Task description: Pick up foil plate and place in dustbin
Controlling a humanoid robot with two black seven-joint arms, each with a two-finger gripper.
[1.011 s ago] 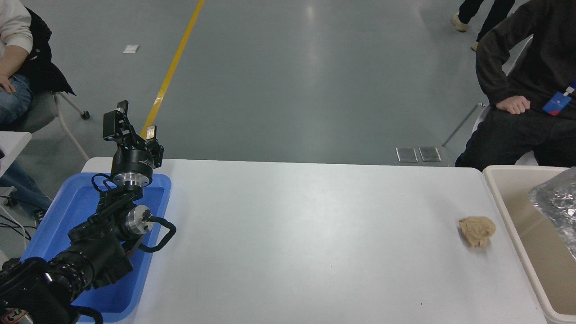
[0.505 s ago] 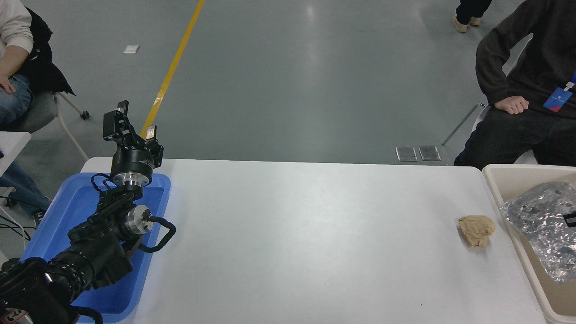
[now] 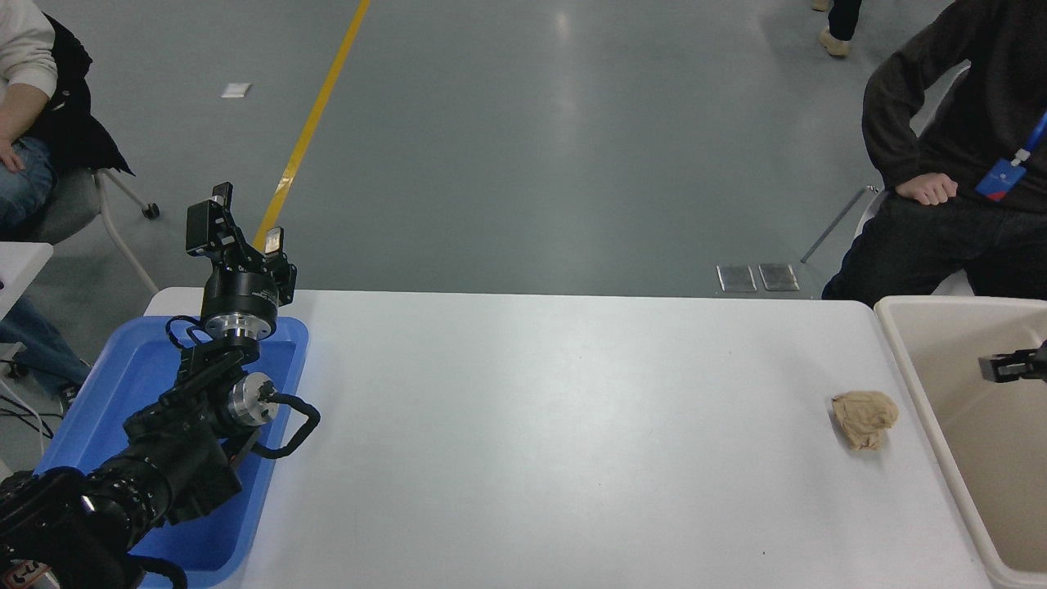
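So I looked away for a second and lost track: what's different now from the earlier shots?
The foil plate, earlier hanging over the dustbin, is no longer in view; whether it dropped inside cannot be seen. Only the tip of the right hand now shows over the bin at the right edge. The tan wad, the blue tray and the parked left hand stayed put.
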